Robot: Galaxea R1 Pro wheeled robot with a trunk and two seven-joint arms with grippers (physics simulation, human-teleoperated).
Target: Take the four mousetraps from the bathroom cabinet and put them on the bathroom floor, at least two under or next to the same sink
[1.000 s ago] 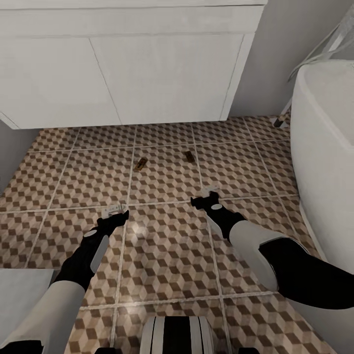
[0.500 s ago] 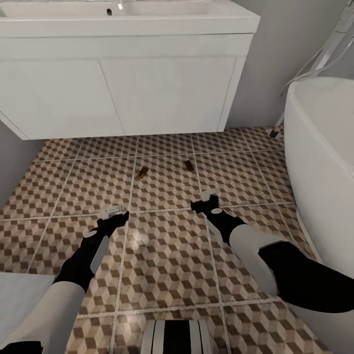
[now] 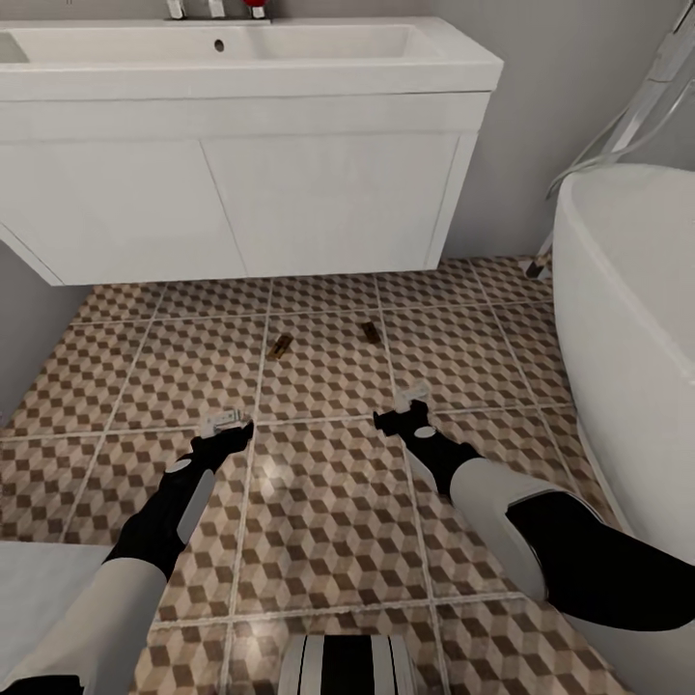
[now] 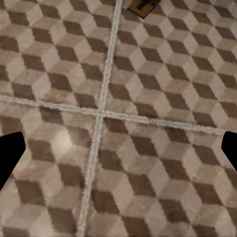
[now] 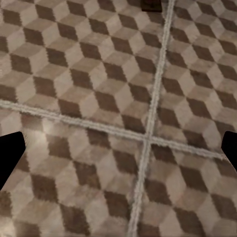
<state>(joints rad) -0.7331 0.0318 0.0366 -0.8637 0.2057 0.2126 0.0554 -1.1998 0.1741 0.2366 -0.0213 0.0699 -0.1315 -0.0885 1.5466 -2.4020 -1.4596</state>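
Two tools hang low over the bathroom floor (image 3: pixel 328 502), both spread open with nothing in them: the left tool (image 3: pixel 224 422) and the right tool (image 3: pixel 409 398). Just past them two mousetraps lie flat on the tiles, well apart from each other, one (image 3: pixel 281 347) ahead of the left tool, the other (image 3: pixel 371 331) ahead of the right, both near the front edge of the white vanity under the sink (image 3: pixel 241 58). A white bathtub (image 3: pixel 627 319) sits along the floor's right edge.

A home bathroom: a white sink (image 3: pixel 241 48) on a two-door vanity (image 3: pixel 232 203) against a grey wall, a white bathtub (image 3: pixel 627 338) beside it, and a cube-patterned tiled floor (image 3: pixel 328 502).
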